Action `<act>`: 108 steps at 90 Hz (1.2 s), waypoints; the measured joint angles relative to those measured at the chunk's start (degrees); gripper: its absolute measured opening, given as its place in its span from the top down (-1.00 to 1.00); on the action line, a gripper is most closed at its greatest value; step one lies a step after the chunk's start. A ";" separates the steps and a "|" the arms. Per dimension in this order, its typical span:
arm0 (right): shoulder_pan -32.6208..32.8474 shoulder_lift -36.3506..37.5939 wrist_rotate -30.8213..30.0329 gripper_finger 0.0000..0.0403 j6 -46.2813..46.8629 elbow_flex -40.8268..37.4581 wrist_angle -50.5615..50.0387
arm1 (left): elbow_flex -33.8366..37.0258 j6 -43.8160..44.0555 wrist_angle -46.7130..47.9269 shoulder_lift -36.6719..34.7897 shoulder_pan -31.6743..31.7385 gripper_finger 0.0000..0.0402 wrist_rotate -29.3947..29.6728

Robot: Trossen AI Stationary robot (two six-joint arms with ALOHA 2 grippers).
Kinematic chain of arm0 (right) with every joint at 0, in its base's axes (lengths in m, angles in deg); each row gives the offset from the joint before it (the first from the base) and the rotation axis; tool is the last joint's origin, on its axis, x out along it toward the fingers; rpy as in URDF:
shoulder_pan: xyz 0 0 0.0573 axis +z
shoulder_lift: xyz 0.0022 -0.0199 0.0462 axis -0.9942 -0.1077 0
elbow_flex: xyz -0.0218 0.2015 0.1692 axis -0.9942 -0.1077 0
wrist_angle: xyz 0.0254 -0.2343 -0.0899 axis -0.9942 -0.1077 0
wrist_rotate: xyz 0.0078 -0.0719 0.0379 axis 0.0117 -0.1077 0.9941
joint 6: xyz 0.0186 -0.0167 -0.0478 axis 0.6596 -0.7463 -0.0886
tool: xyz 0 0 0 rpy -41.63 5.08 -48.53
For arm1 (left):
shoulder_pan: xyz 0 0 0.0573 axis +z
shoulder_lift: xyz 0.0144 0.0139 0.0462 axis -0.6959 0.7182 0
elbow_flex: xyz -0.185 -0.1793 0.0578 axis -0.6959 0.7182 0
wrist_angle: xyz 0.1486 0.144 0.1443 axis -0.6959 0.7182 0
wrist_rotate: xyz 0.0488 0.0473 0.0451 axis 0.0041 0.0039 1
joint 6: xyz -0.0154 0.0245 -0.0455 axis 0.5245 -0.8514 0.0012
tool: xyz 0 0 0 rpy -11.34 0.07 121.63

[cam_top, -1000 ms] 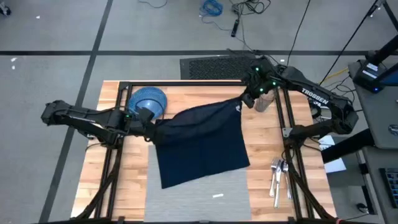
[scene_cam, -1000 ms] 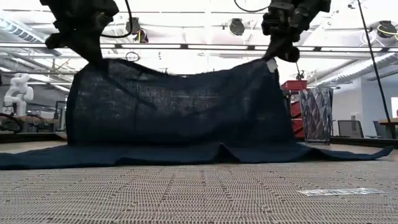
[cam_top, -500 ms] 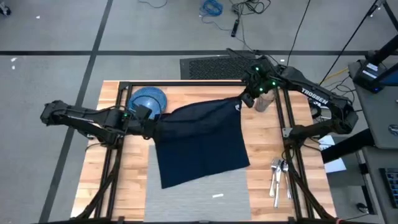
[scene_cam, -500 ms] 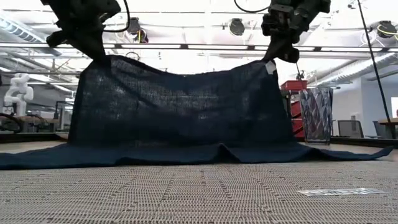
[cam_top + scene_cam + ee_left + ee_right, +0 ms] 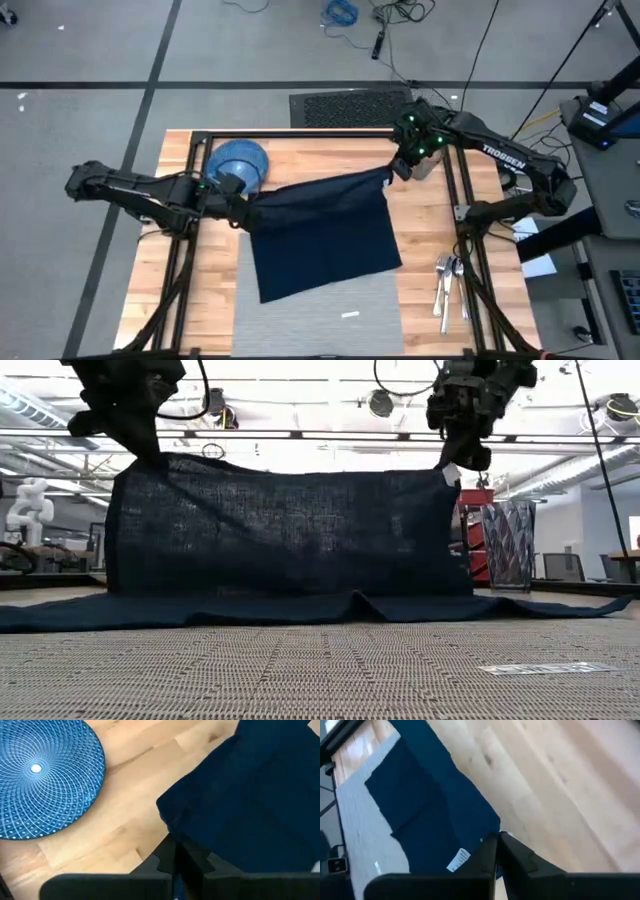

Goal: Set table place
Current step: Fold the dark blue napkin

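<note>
Nearest me the light-grey placemat [image 5: 318, 312] lies flat along the front of the butcher-block bench [image 5: 440, 228], its little white tag [image 5: 350, 315] showing, with the cutlery [image 5: 446, 281] off to its right. Over the mat's far half hangs the navy napkin [image 5: 322, 232], lower edge trailing on the weave and top edge strung between the arms. The left claw [image 5: 238, 196] is clamped on one upper corner, the right claw [image 5: 392, 172] pinched on the other by the white label. A second ago that top edge sagged in the middle; now it runs nearly straight, the right claw having drawn outward. I'd say the cloth is being tensioned to fold or lay. Beyond sit the blue plate [image 5: 239, 162] and a patterned glass [image 5: 508, 544].
</note>
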 joint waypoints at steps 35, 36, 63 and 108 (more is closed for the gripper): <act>2.36 1.52 2.09 1.00 0.78 -2.57 -2.71 | 0.00 -0.48 -1.09 0.00 -2.24 1.00 -5.26; 2.47 1.52 2.13 1.00 0.78 -2.57 -2.85 | 0.00 -0.48 -1.23 0.00 -2.31 1.00 -5.32; 6.74 1.52 3.44 1.00 1.65 -2.57 -5.63 | 0.00 -0.63 -4.93 0.02 -4.45 1.00 -8.97; 13.56 1.52 4.00 1.00 4.35 -6.03 -5.85 | 0.88 -1.77 -12.33 3.70 -8.90 1.00 -14.17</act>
